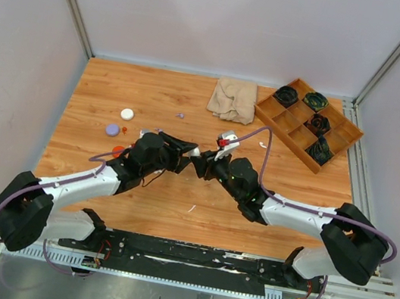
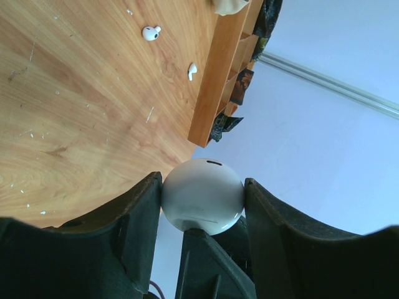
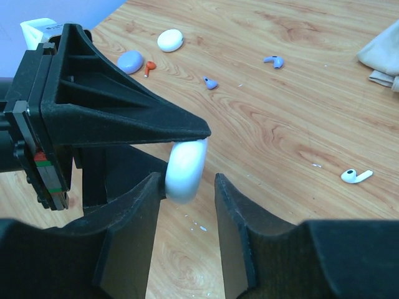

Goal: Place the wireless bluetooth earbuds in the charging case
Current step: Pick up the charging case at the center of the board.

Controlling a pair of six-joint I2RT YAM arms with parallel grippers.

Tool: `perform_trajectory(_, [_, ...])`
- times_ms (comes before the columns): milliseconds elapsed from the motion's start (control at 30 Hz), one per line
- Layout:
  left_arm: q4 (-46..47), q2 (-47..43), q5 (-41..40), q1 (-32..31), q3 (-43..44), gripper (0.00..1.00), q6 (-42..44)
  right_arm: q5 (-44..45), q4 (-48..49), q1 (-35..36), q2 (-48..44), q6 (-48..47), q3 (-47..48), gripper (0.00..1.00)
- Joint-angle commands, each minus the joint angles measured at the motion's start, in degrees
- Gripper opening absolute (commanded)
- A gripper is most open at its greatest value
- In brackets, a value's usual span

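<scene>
White case (image 2: 202, 202) | we logged left gripper (image 2: 202, 185) clamped on it, right gripper (image 3: 187, 182) parted around it | we feared a nudge twisting it loose

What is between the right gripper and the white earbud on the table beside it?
Right wrist view: just bare wooden tabletop with one tiny white speck between the right gripper and the white earbud.

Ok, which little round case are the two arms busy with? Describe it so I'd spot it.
Find the middle of the wooden table, where the two black arms meet. Clamped in the left gripper is a glossy white round case. Unlike the white disc and pale purple disc lying flat further left, it is held up on edge.
</scene>
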Motion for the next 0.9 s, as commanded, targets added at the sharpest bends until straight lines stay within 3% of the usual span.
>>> perform_trajectory(0, [1.3,-1.2,-1.4,-0.8,-0.4,0.4,1.1,-2.0,-0.2,-1.1,-1.0,0.3,2.0,0.4])
perform_trajectory(133, [1.4,-0.2,-0.6,-1.4,0.2,0.39,1.4,-2.5,-0.2,-1.3,-1.0,0.2,2.3,0.33])
perform_trajectory(267, [1.5,0.5,0.6,-1.6,0.9,0.41,2.5,-3.5,-1.3,-1.6,-1.0,0.1,2.8,0.2])
perform_trajectory(467, [2.1,-1.1,-0.8,-1.6,0.7,0.51,7.1,-5.7,-4.7,-2.5,-3.6,-1.1,2.7,0.11])
perform_trajectory(633, [2.3,-3.0,-2.4,-1.6,0.7,0.63,15.3,-12.5,-12.2,-5.2,-6.0,-2.8,4.5,0.1])
perform_trajectory(867, [2.5,-7.3,-4.9,-1.6,0.8,0.83,33.4,-21.3,-27.5,-9.6,-10.9,-9.0,8.0,0.08])
